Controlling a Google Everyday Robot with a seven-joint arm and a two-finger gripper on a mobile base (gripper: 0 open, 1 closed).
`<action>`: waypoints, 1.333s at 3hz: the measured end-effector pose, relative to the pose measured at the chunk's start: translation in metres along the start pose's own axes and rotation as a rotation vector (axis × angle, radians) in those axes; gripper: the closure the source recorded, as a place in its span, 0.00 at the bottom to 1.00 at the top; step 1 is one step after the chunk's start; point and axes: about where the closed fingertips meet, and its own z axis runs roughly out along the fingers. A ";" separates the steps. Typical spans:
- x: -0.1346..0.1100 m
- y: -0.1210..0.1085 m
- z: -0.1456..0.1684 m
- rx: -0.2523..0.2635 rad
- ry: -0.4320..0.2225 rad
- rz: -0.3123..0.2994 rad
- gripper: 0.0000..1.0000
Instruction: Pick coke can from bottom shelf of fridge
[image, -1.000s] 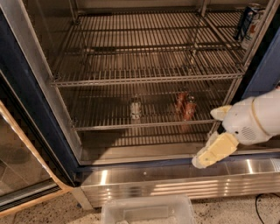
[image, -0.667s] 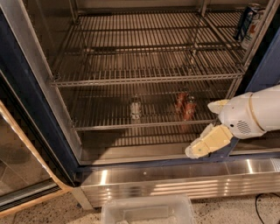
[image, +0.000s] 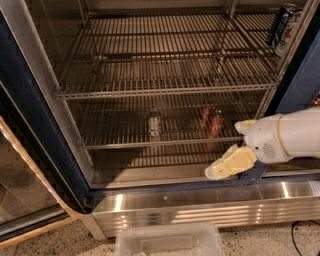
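Observation:
The fridge (image: 35, 130) stands open, with a dark blue frame and wire racks. Two red coke cans (image: 216, 125) stand close together, right of centre on the bottom shelf (image: 125, 144). The second can (image: 206, 116) is just behind the first. A pale silvery can (image: 154, 125) stands at the middle of the same shelf. My gripper (image: 227, 149), on a white arm (image: 290, 137), is at the shelf's front right edge. It is just right of and below the red cans, open and empty, with one cream finger (image: 231, 164) pointing down-left.
The higher wire racks (image: 165, 90) are bare except for a dark can (image: 282, 25) and a pale one at the top right. A shiny steel base strip (image: 200, 205) runs below the opening. A clear plastic bin (image: 167, 241) sits on the floor in front. The glass door (image: 20, 200) is at the left.
My gripper and arm have moved left, closer to the front of the shelf below the red cans. The cans have not moved.

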 end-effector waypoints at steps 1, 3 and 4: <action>0.018 -0.008 0.068 -0.043 -0.126 0.120 0.00; 0.025 -0.039 0.137 -0.056 -0.276 0.240 0.00; 0.026 -0.033 0.145 -0.054 -0.268 0.245 0.00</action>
